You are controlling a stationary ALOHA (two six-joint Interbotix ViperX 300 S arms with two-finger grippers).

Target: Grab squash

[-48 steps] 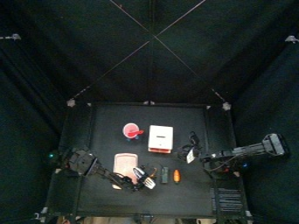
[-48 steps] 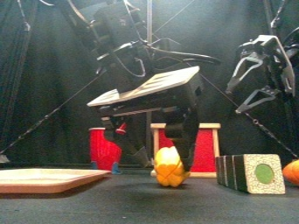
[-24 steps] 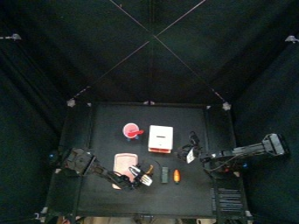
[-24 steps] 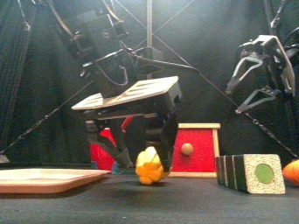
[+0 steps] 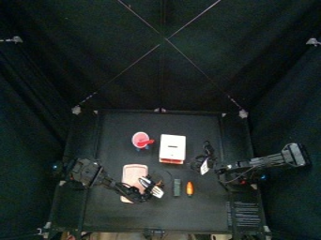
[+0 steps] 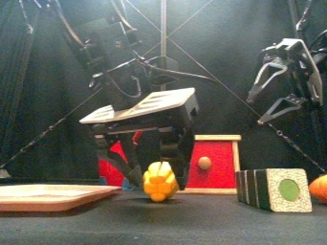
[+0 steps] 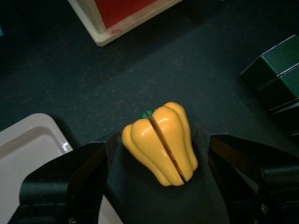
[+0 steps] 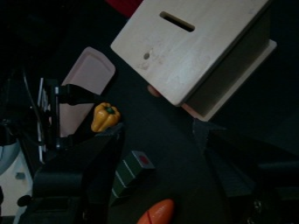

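Note:
The squash point(image 7: 163, 143) is a small yellow toy lying on the dark table between the two jaws of my left gripper point(image 7: 162, 189), which stand wide open on either side without touching it. The front view shows the squash point(image 6: 159, 182) at table level under the lowered left gripper point(image 6: 138, 168). From above, the squash point(image 5: 158, 190) is near the table's front middle, at the tip of the left arm. My right gripper point(image 6: 289, 78) hangs high at the right, open and empty, with the squash point(image 8: 105, 115) far from it.
A pink slab point(image 6: 49, 197) lies left of the squash. A red cup point(image 5: 141, 141) and a red-fronted box point(image 6: 211, 163) stand behind. A green-faced block point(image 6: 276, 189) and an orange-red piece point(image 5: 190, 190) are to the right.
My left gripper has dropped lower and shifted left, still open. The squash now shows further left in the front view, between the jaws. The right arm has not moved.

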